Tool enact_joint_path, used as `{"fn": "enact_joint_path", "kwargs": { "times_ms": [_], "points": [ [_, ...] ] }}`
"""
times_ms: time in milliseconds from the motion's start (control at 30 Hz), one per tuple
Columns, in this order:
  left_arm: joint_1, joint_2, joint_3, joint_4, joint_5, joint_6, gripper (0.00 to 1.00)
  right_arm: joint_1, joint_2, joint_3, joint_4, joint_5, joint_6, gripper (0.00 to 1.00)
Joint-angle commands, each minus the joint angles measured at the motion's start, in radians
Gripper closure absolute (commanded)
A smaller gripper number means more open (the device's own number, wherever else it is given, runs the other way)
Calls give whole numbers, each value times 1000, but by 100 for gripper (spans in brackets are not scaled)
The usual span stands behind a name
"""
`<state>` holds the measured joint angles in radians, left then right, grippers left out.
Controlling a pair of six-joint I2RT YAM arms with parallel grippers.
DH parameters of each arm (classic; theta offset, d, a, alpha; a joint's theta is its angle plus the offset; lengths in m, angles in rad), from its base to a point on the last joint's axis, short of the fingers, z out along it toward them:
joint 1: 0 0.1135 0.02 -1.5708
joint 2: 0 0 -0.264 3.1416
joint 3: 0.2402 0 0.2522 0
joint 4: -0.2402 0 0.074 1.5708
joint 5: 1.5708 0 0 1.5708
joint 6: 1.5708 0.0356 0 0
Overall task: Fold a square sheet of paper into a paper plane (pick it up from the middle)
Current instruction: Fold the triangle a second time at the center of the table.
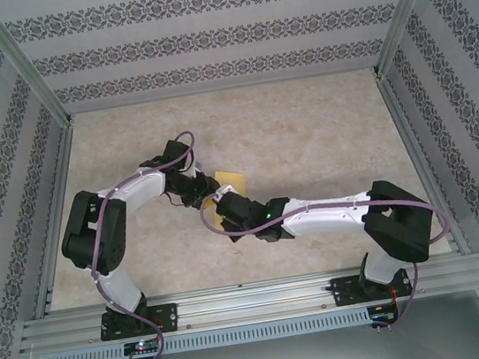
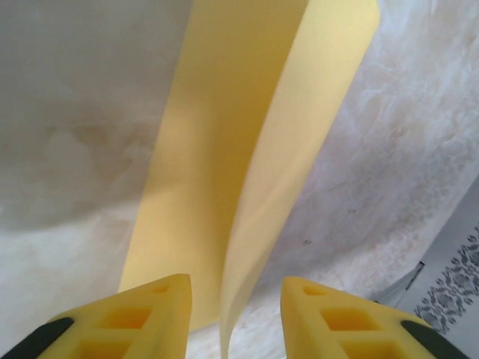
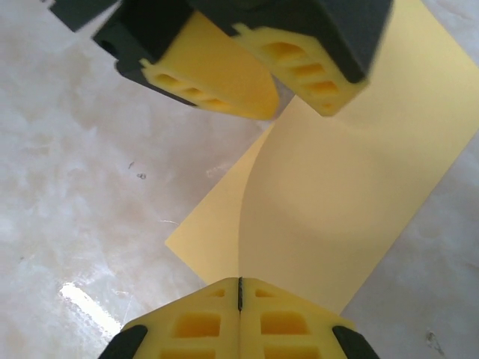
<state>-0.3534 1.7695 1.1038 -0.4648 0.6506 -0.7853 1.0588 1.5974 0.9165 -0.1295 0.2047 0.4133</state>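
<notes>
The square sheet of paper (image 3: 337, 209) is lying mid-way across the table (image 1: 305, 135) between both arms, plain yellow-orange and smooth, one half curling up off the surface; the right gripper (image 3: 239, 288) is pinching its raised edge, fingers pressed together; the left gripper (image 2: 236, 288) is holding its fingers apart, the upright edge passing between them.

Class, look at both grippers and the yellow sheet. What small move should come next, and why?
Probably the left gripper should close on the raised edge of the square sheet of paper. Its jaws stand apart with the raised flap loose between them, while the right gripper looks shut on the sheet, so the right one seems to have the hold.
</notes>
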Motion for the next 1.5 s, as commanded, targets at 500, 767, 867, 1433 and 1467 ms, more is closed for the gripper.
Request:
{"fn": "enact_joint_path", "kwargs": {
  "times_ms": [500,767,867,1433,1467],
  "points": [
    [-69,-166,-135,-62,-158,-3,75,-271,-22,-215,370,-517,168,98],
    [-153,-116,-117,-61,-171,-14,81,-365,-6,-248,431,-613,186,97],
    [-169,-94,-115,-50,-178,-25,81,-380,5,-238,406,-613,179,98],
    [-193,0,-95,-52,-231,-25,85,-389,79,-107,188,-543,83,97],
    [-193,2,-94,-56,-237,-22,85,-391,83,-99,178,-541,76,96]
  ]
}}
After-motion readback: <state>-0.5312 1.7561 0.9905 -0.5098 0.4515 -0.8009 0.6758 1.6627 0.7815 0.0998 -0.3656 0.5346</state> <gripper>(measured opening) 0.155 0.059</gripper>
